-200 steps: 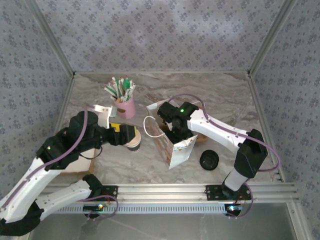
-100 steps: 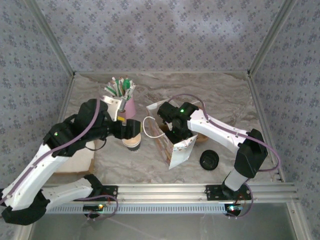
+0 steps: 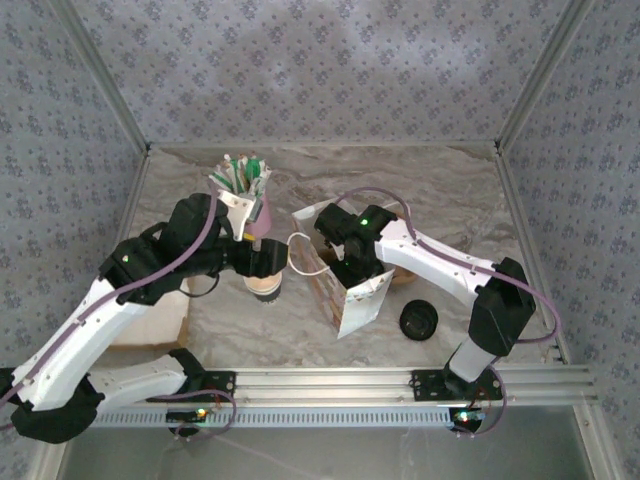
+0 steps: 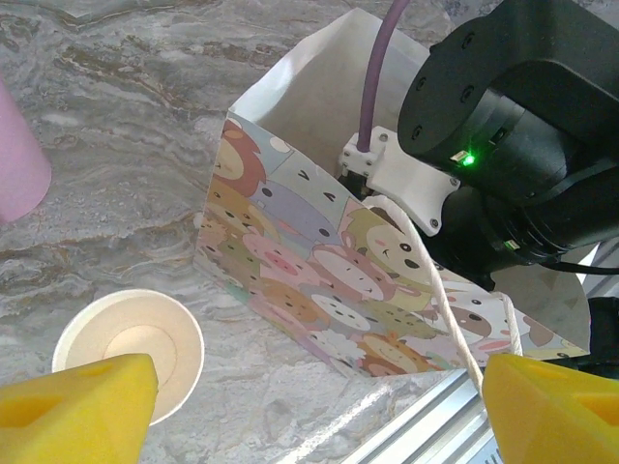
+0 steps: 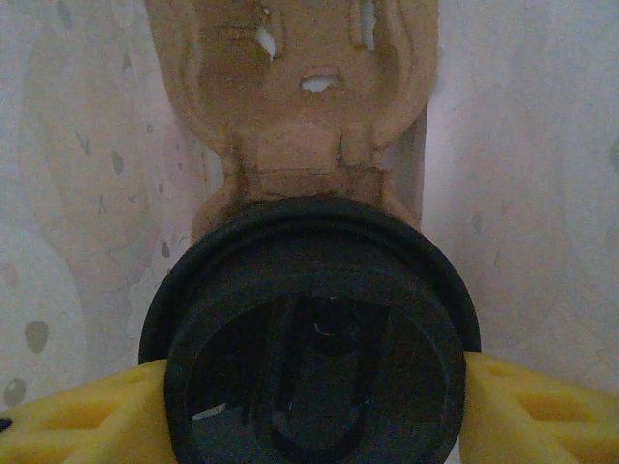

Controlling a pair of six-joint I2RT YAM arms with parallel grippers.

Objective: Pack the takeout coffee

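An open paper cup [image 3: 265,288], cream inside, stands on the marble table [image 3: 440,200]; in the left wrist view the cup [image 4: 131,353] sits by my left fingertip [image 4: 82,411]. My left gripper [image 3: 262,258] hovers just above and beyond it, open, with nothing between its fingers. My right gripper [image 5: 314,411] reaches down inside the cartoon-animal paper bag [image 3: 345,295] and is shut on a black-lidded coffee cup [image 5: 314,329], yellow pads at either side of the lid. A loose black lid [image 3: 418,320] lies on the table right of the bag.
A brown moulded carrier [image 5: 290,145] stands inside the bag behind the lidded cup. The pink cup of straws [image 3: 250,208] is just beyond my left gripper. The bag's rope handle [image 4: 447,300] hangs toward the left gripper. A tan flat object [image 3: 150,325] lies under my left arm.
My left arm has shifted slightly toward the pink cup and the bag, its gripper still open. The open cup stays on the table. My right arm has not moved.
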